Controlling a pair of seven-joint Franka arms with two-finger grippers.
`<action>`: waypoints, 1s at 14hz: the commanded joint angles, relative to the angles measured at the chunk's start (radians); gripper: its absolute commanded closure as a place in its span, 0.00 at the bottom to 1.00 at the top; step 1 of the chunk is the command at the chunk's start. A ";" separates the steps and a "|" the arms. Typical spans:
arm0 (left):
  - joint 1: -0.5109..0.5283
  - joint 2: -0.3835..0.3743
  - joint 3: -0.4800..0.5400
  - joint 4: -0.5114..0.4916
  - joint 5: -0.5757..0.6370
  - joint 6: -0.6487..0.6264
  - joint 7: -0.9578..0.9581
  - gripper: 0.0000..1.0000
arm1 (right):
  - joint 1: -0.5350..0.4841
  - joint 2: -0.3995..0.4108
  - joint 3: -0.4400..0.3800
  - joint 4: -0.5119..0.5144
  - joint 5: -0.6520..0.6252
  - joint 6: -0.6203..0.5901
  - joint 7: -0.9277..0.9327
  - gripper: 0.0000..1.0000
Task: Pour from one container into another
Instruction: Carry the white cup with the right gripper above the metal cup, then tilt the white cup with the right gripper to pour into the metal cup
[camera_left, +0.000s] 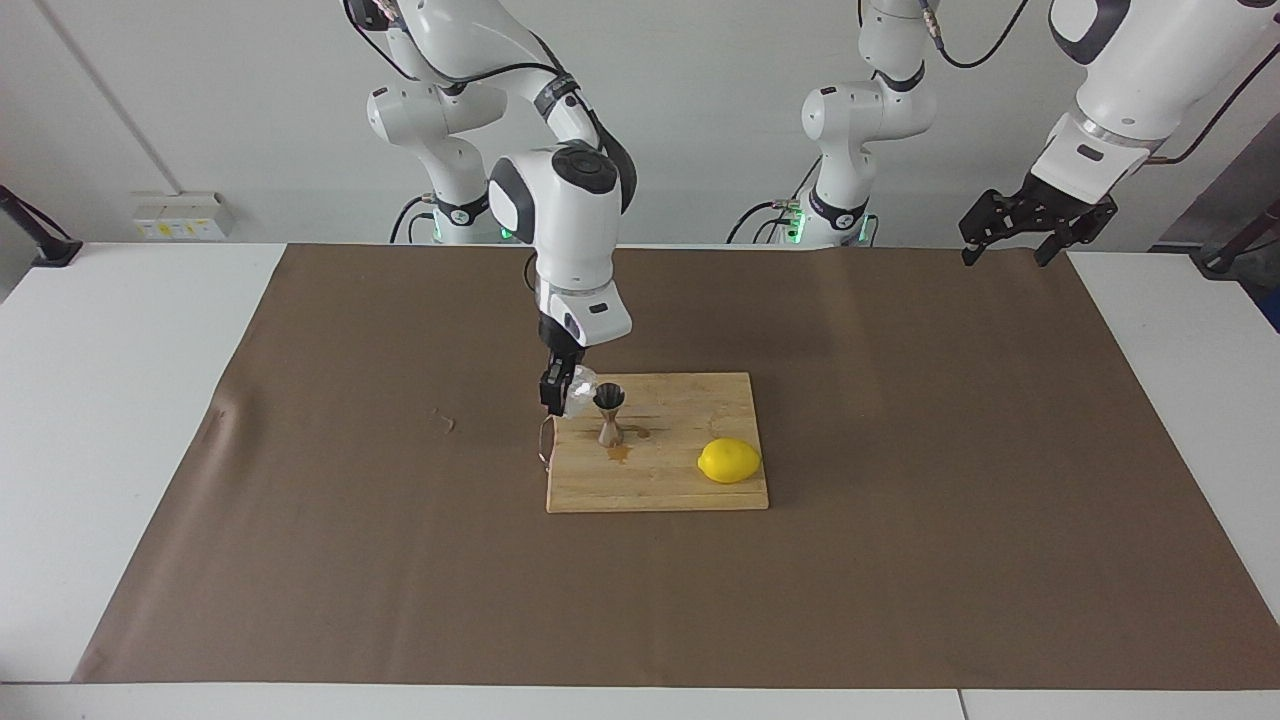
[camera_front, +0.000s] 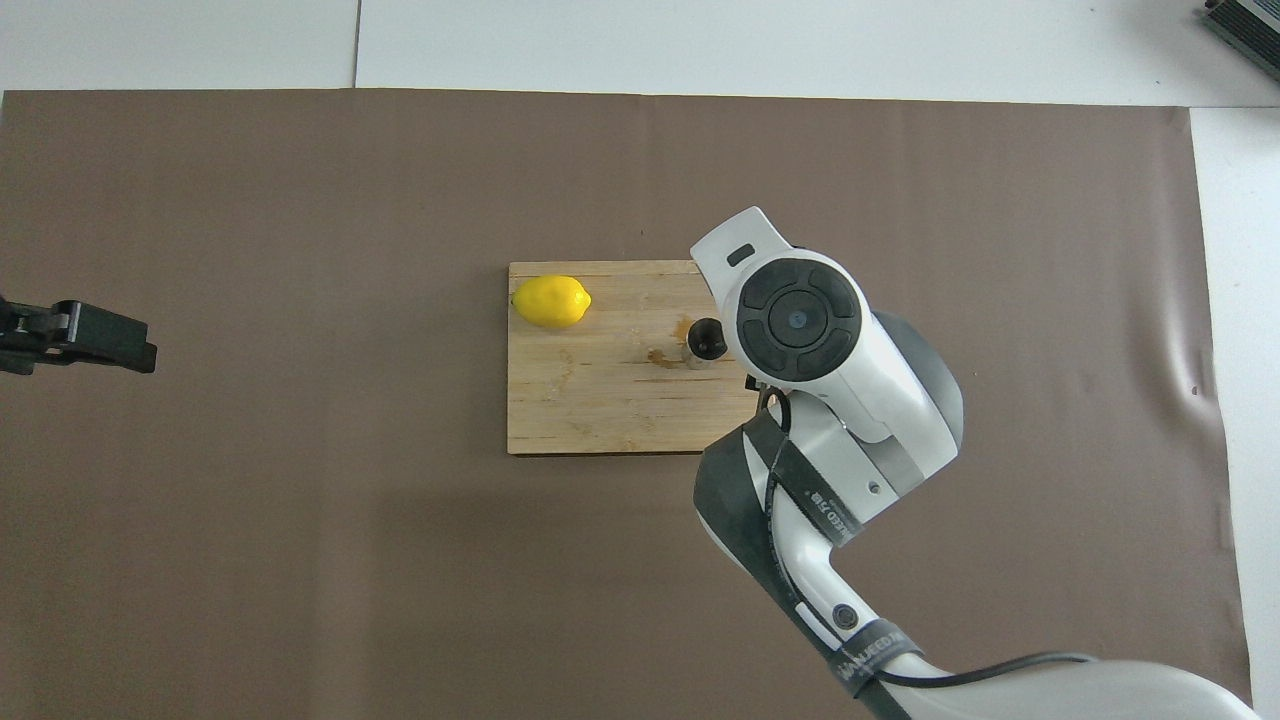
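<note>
At the left arm's end of the surface (camera_left: 150, 400), the left claw (camera_left: 1035, 235) hangs in the air just inside the side edge of the brown mat (camera_left: 900, 500), its fingers spread apart and holding nothing; that arm waits. Near the middle of the mat, lies the wooden cutting board (camera_left: 680, 480), and over the board's edge toward the right arm's end of the surface the right claw (camera_left: 558, 390) points down and is clamped on the clear cup (camera_left: 580, 385). The cup is off the board and tipped, its mouth turned toward the steel jigger (camera_left: 610, 412), which stands upright on the board just beside it; the two look to be touching or almost so at the jigger's upper rim, though I cannot tell which. From overhead the right arm's wrist covers the cup, and only the jigger's dark open top shows beside it. A small brownish wet patch lies on the board at the jigger's foot, on the side farther from the robots. Farther still, toward the left arm's end of the board, rests the lemon (camera_left: 729, 461), well apart from the pouring. The step in hand seems to be the pour itself. The next move probably calls for a slow, steady roll of the wrist with the cup's lip kept over the jigger's narrow mouth, since the light jigger could be nudged over and more liquid could miss.
</note>
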 joint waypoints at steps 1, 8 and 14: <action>0.008 -0.012 -0.004 -0.012 -0.005 -0.010 -0.005 0.00 | 0.014 0.017 0.005 0.016 -0.066 -0.020 0.008 1.00; 0.008 -0.012 -0.003 -0.012 -0.005 -0.012 -0.005 0.00 | 0.039 0.012 0.006 -0.002 -0.190 0.005 -0.027 1.00; 0.008 -0.012 -0.004 -0.012 -0.005 -0.012 -0.005 0.00 | 0.055 -0.009 0.006 -0.050 -0.254 0.026 -0.075 1.00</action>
